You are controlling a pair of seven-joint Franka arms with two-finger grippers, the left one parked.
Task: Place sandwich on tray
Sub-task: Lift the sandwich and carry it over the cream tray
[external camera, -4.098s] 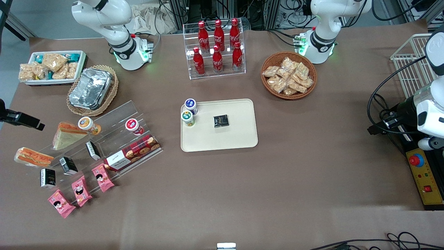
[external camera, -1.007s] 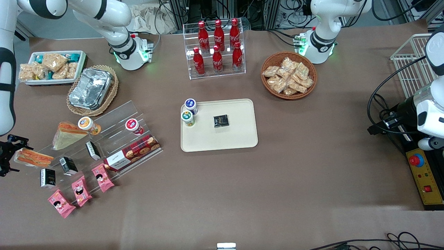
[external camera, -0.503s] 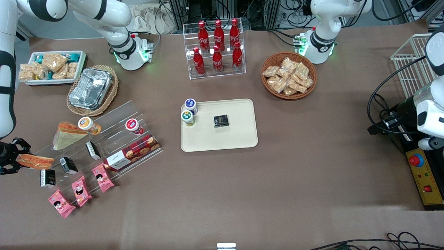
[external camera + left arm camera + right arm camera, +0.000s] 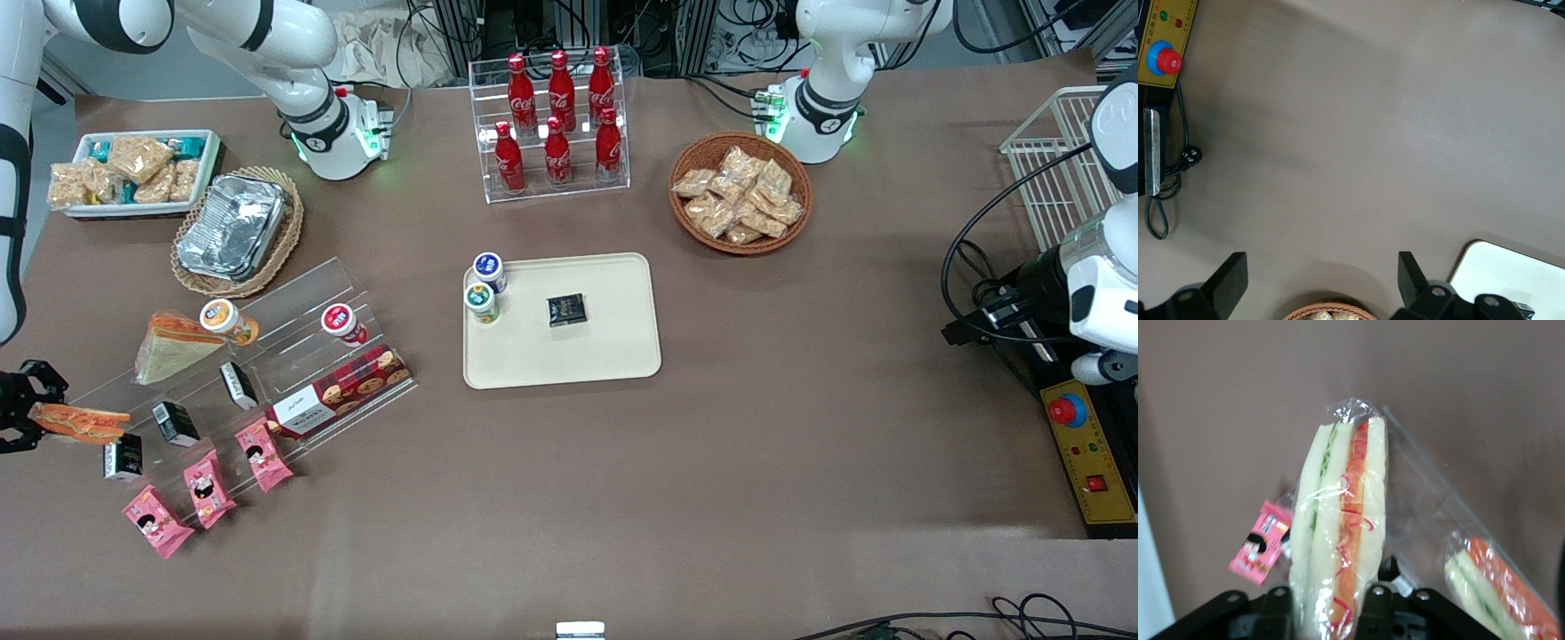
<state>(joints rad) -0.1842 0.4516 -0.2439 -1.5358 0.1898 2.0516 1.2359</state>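
My right gripper (image 4: 25,414) is at the working arm's end of the table, shut on the sandwich (image 4: 78,421), a long clear-wrapped one with red-orange and green filling, held just above the table beside the acrylic stand. The wrist view shows the sandwich (image 4: 1338,533) pinched between both fingers (image 4: 1275,613), cut side facing the camera. The cream tray (image 4: 613,347) lies mid-table, toward the parked arm from the gripper, carrying two small cups (image 4: 484,289) and a black packet (image 4: 565,309).
A second sandwich, a wedge (image 4: 169,345), leans on the acrylic stand (image 4: 293,302), which also holds cups, black packets and a cookie box (image 4: 342,389). Pink snack packs (image 4: 204,487) lie nearer the front camera. A foil-container basket (image 4: 236,229) and a bottle rack (image 4: 551,120) stand farther back.
The right arm came in and its gripper reached the sandwich, closed on it, and has now lifted it slightly off its spot and shifted it a little toward the front camera.
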